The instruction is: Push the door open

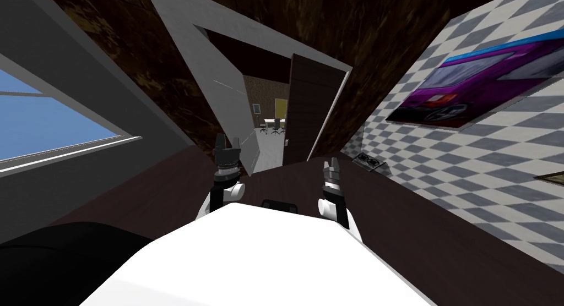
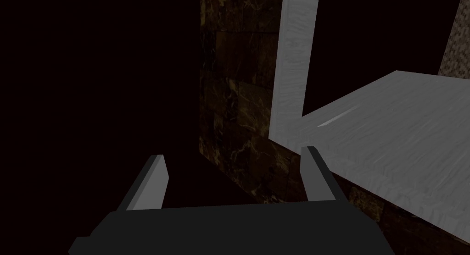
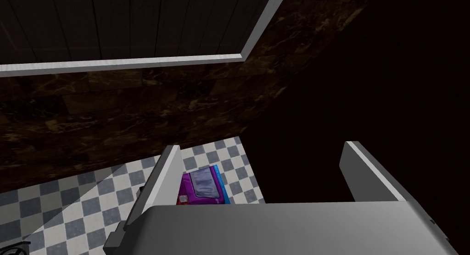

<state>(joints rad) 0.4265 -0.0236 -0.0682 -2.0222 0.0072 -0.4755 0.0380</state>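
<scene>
My left gripper [image 1: 227, 139] is raised ahead of me, its two fingers [image 2: 153, 183] spread with nothing between them. Just beside it, at about one o'clock in the head view, stands the grey door leaf [image 1: 238, 113], angled open off the pale door frame [image 1: 190, 49]. I cannot tell whether a finger touches it. At three o'clock from that leaf a dark door leaf [image 1: 305, 107] stands shut, and the gap between the two shows a bright room with small chairs [image 1: 274, 130]. My right gripper [image 1: 331, 165] sits at about four o'clock from the left one, apart from the dark leaf, its fingers [image 3: 160, 188] likewise parted and empty. Further out, a checkered wall [image 1: 484, 170] at three o'clock carries a purple car picture [image 1: 468, 85], and a window [image 1: 49, 121] lies at nine o'clock.
</scene>
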